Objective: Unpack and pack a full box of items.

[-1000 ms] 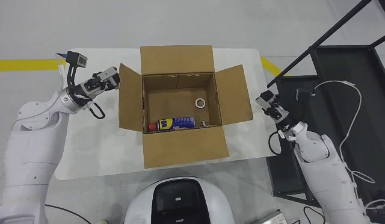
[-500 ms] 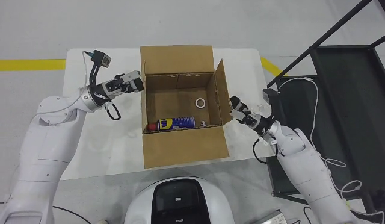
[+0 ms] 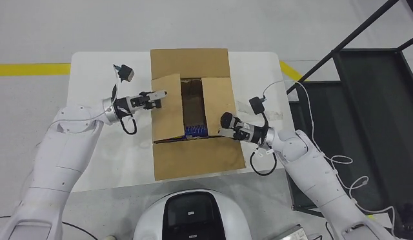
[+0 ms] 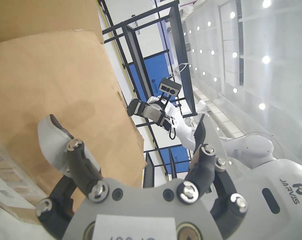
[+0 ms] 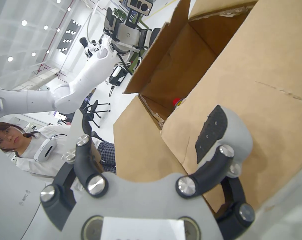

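The cardboard box (image 3: 197, 157) stands mid-table with its back and front flaps spread flat. Its left flap (image 3: 168, 110) and right flap (image 3: 218, 103) lean inward over the opening, leaving a narrow gap. In that gap lies a blue spray can (image 3: 195, 131), whose red cap (image 5: 176, 101) peeks out in the right wrist view. My left gripper (image 3: 157, 98) is open, one finger (image 4: 53, 136) against the left flap's outer face (image 4: 53, 76). My right gripper (image 3: 224, 120) is open too, with a finger (image 5: 216, 128) resting on the right flap (image 5: 253, 88).
The white table (image 3: 97, 150) has bare room left of the box and a narrow strip to its right. A black metal rack (image 3: 361, 111) stands close beside the table's right edge. A yellow floor line (image 3: 32, 68) runs under the back part of the table.
Both arms moved inward to the box. The two side flaps swung from spread open to leaning over the opening, hiding the tape roll and most of the can.
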